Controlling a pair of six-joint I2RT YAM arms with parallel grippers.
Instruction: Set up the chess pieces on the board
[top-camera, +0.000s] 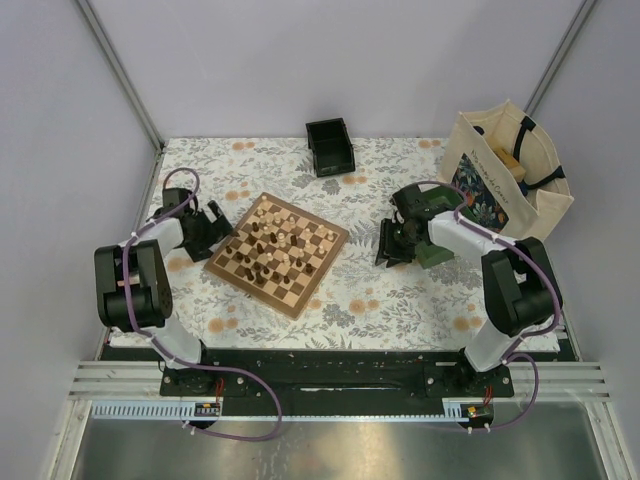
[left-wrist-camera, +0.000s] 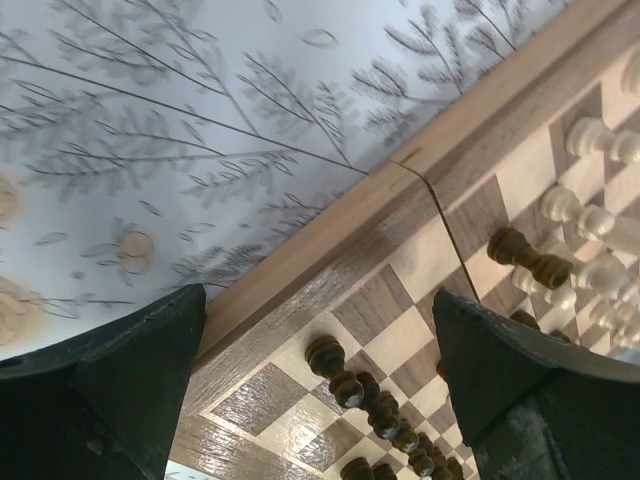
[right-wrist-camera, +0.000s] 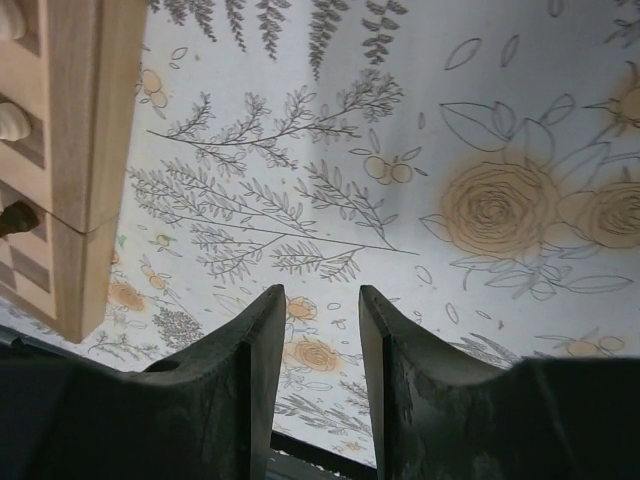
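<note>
The chessboard (top-camera: 278, 252) lies turned diagonally in the middle of the table, with pale pieces (top-camera: 272, 215) toward its far side and dark pieces (top-camera: 252, 262) toward its near-left side, some mixed in the middle. My left gripper (top-camera: 214, 233) is open and empty at the board's left corner. In the left wrist view the gripper (left-wrist-camera: 320, 335) straddles the board's border (left-wrist-camera: 330, 235) over a row of dark pawns (left-wrist-camera: 345, 372), with pale pieces (left-wrist-camera: 600, 225) further on. My right gripper (top-camera: 388, 245) hovers over the cloth right of the board. In its wrist view the gripper (right-wrist-camera: 320, 300) has its fingers a narrow gap apart, empty, with the board's edge (right-wrist-camera: 85, 150) at the left.
A small black box (top-camera: 330, 146) stands at the back centre. A cream tote bag (top-camera: 510, 170) stands at the back right. A green tray (top-camera: 437, 252) lies partly under the right arm. A floral cloth (top-camera: 400, 300) covers the table.
</note>
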